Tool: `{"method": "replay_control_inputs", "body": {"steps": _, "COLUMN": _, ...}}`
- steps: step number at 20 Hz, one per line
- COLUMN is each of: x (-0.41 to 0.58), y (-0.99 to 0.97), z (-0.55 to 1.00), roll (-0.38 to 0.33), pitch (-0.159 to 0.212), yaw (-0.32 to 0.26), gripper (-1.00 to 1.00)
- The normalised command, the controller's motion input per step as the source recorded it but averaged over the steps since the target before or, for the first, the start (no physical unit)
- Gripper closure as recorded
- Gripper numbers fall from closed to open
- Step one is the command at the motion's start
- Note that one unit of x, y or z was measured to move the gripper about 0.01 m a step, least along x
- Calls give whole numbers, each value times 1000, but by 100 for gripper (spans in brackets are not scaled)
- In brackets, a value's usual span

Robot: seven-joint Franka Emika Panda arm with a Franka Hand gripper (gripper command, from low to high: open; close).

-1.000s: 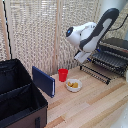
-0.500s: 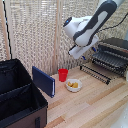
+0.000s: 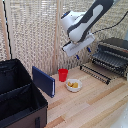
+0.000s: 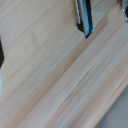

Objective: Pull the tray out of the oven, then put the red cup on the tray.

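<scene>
Above the counter (image 3: 95, 107), the gripper (image 3: 82, 53) holds nothing, its fingers spread wide. It should descend squarely over the red cup (image 3: 63, 75), clear of the white bowl (image 3: 73, 85).

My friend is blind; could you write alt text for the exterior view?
A white robot arm hangs its gripper above a wooden table, holding nothing. Below stand a red cup and white bowl; the oven sits open at the exterior view's right.

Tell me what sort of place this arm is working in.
Probably a lab bench staged as a kitchen counter: a toaster oven with its door down, a red cup and a white bowl sit on a wooden table, with a woven screen behind.
</scene>
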Motion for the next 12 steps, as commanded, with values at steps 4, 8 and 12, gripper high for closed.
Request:
{"method": "replay_control_inputs", "body": {"steps": 4, "x": 313, "y": 95, "z": 4, "roll": 157, "pitch": -100, "yaw": -172, "gripper": -100}}
{"method": "replay_control_inputs", "body": {"steps": 8, "x": 361, "y": 79, "z": -2, "roll": 211, "pitch": -93, "yaw": -155, "gripper": -100}}
{"method": "replay_control_inputs", "body": {"steps": 12, "x": 397, "y": 77, "z": -64, "roll": 316, "pitch": -48, "yaw": -145, "gripper": -100}}
